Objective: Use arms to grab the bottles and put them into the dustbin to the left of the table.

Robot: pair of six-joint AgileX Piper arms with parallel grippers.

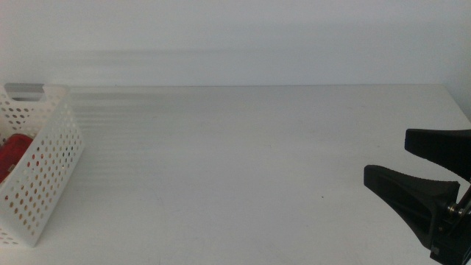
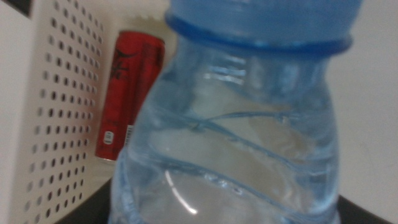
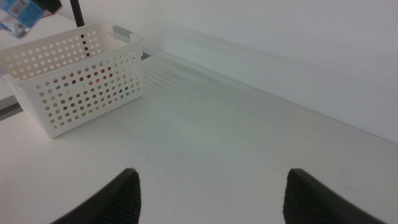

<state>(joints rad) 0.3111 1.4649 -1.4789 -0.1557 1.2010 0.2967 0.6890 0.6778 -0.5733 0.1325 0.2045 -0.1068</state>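
Observation:
In the left wrist view the clear water bottle [image 2: 236,124] with its blue cap fills the picture. My left gripper [image 2: 224,214] is shut on it, with only dark jaw edges showing at the bottom corners. It holds the bottle over the white perforated dustbin [image 2: 56,112], where the red can [image 2: 127,93] lies. The right wrist view shows the bottle's label [image 3: 15,18] above the dustbin [image 3: 74,81]. The middle view shows the dustbin [image 1: 44,169] at the far left with the can [image 1: 13,154] inside. My right gripper [image 1: 386,158] is open and empty at the right. The yellow tea bottle is not clearly visible.
The white table [image 1: 235,162] runs from the dustbin to the right gripper, with its far edge against a pale wall. The open right jaws also show in the right wrist view [image 3: 211,186], well above the tabletop.

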